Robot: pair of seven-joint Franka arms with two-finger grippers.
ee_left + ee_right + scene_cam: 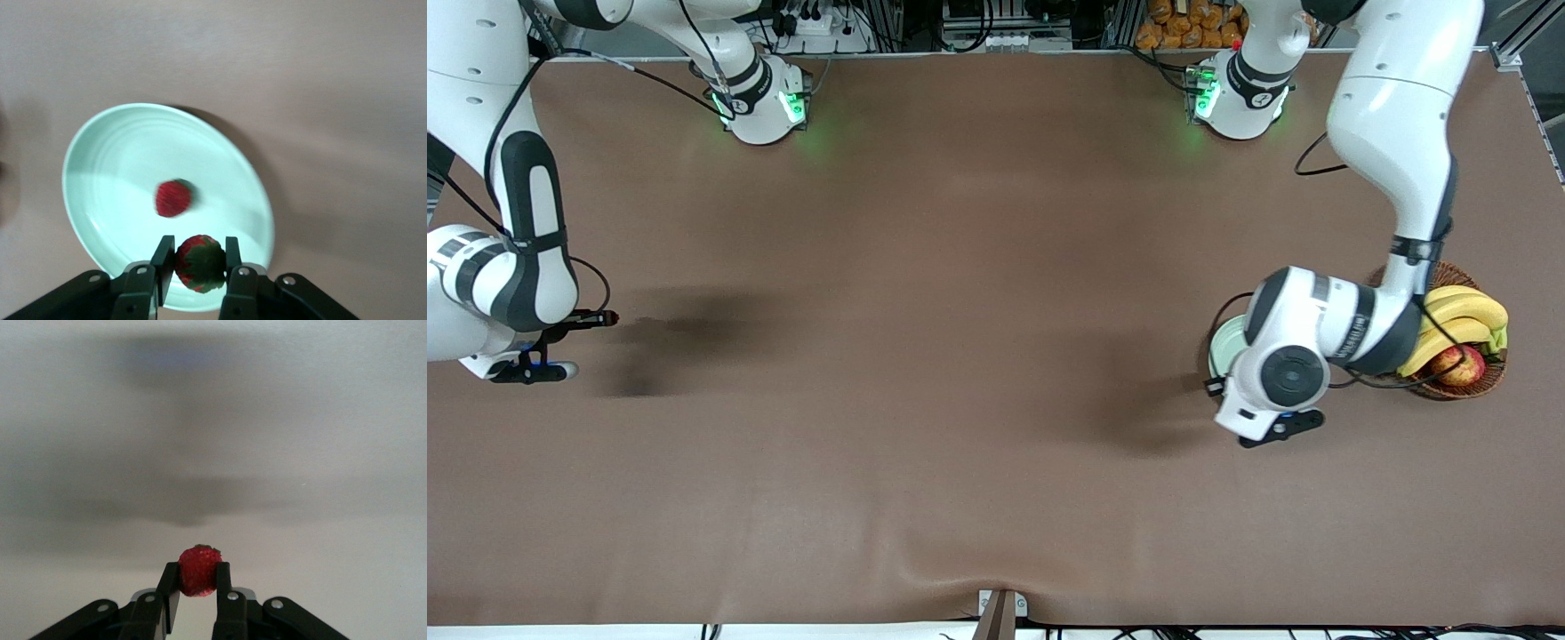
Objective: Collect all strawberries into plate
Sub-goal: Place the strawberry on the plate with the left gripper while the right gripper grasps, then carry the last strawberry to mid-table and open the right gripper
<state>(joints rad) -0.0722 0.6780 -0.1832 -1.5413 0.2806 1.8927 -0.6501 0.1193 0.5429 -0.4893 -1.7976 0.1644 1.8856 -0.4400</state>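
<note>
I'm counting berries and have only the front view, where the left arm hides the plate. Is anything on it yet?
Observer: Yes, one strawberry lies on the plate.
Operator: Is the left gripper carrying one?
Observer: The left gripper is shut on a second strawberry over the plate's rim.
Operator: And the right one?
Observer: The right gripper is shut on a third strawberry over bare table at the right arm's end.

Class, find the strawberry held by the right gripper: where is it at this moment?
The strawberry is pinched in the right gripper, up in the air over bare table at the right arm's end, well away from the plate.
</note>
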